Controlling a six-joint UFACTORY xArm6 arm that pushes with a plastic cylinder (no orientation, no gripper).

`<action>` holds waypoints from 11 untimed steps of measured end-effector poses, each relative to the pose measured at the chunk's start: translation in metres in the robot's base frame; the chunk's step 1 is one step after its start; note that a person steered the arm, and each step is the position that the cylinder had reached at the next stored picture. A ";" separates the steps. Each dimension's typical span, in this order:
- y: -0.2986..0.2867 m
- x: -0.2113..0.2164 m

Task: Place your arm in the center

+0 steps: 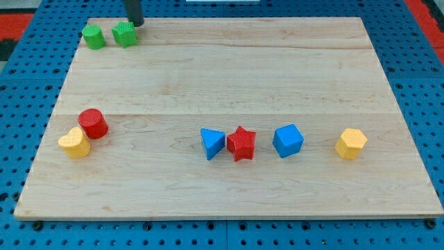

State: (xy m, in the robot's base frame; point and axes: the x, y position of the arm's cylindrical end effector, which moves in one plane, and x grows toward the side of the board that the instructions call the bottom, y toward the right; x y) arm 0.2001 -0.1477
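Readable text: we find none anywhere in view.
Wooden board: we see bare grain, no print or label.
Blocks: we read no letters, numbers or marks on any face.
Blue pegboard: plain holes, no signs or brands.

Green blocks top left; red star between blue blocks

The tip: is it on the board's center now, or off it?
Off center. My tip is at the board's top-left edge, just right of the green star; the middle holds no rod.
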 end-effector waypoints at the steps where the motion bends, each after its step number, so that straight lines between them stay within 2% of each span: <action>1: 0.091 -0.008; 4: 0.148 -0.007; 5: 0.176 0.020; 6: 0.212 0.074; 8: 0.109 0.157; 9: 0.068 0.168; 10: 0.150 0.188; 11: 0.187 0.191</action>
